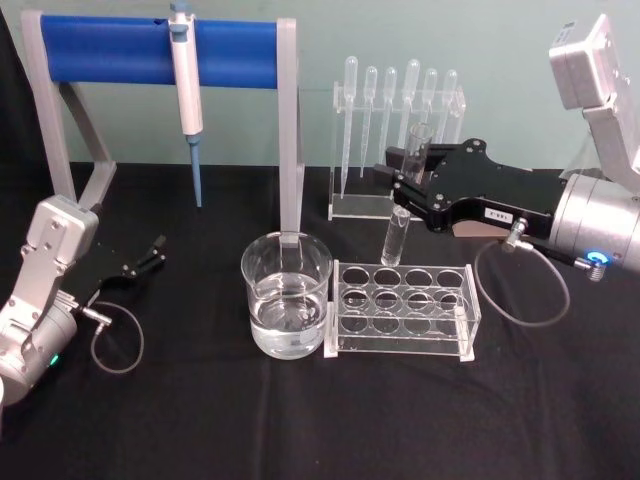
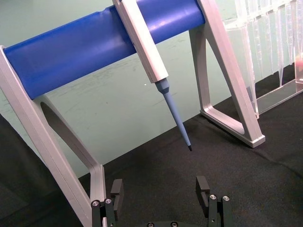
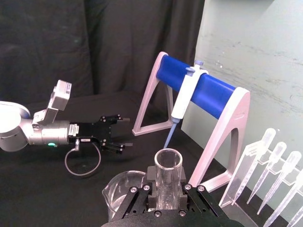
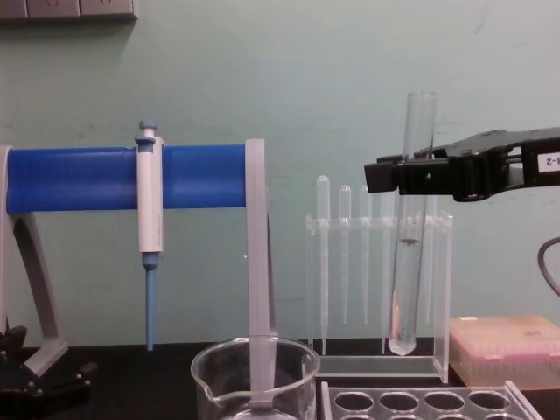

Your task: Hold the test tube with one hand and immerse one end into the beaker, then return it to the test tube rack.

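Nearest the head camera, a wide clear glass beaker (image 1: 255,300) holding clear liquid stands on the black-draped desk (image 1: 300,430). Touching it, or just beside it on the right, is a clear plastic rack with round holes (image 1: 400,338); none of the holes in view holds anything.

Behind the rack, the right claw (image 1: 405,175) reaches in from the right edge on a silver cylinder with a blue glowing ring (image 1: 597,262). The forearm lies roughly level and the flat black jaws point toward the robot's left. The jaws are clamped on the long clear glass test tube (image 1: 397,235) in its upper half. In the right wrist view the tube's open rim (image 3: 168,163) stands above the claw (image 3: 164,189).

In the chest view the tube (image 4: 407,262) hangs almost upright, leaning slightly. Its rounded bottom is in the air above the rack's rear, not in a hole, and it is to the right of the beaker (image 4: 254,376) and apart from it.

The left claw (image 1: 155,252) sits low at the left of the desk. Its arm is bent, and the jaws are spread apart with nothing between them (image 2: 159,189).

At the back, a white-and-blue pipettor (image 1: 187,90) hangs on a grey stand with a blue bar (image 1: 110,50). To the right of the stand, a clear holder carries a row of thin plastic pipettes (image 1: 400,100).
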`<action>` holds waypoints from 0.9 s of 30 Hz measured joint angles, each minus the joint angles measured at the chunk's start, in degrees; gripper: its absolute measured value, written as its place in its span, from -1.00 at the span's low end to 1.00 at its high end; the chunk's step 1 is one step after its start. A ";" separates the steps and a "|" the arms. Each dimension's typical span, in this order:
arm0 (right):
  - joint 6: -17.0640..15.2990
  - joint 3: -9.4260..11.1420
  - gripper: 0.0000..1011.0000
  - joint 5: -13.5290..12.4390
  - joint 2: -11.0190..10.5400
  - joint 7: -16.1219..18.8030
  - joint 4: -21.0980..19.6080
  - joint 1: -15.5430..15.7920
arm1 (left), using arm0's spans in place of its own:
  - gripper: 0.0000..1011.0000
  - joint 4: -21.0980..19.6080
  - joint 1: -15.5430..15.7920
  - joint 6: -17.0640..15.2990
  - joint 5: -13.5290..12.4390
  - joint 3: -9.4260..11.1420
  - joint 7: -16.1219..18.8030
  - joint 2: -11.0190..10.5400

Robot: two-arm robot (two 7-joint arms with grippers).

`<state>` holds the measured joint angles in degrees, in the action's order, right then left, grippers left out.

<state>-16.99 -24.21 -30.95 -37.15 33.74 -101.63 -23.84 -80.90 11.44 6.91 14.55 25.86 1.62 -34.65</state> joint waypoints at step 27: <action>4.49 -12.70 -0.56 2.22 10.98 1.97 12.21 -14.00 | 0.98 0.00 0.00 0.00 0.00 0.00 0.00 0.00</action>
<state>-12.49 -36.91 -28.73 -26.17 35.72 -89.43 -37.84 -80.90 11.43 6.91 14.55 25.86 1.62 -34.65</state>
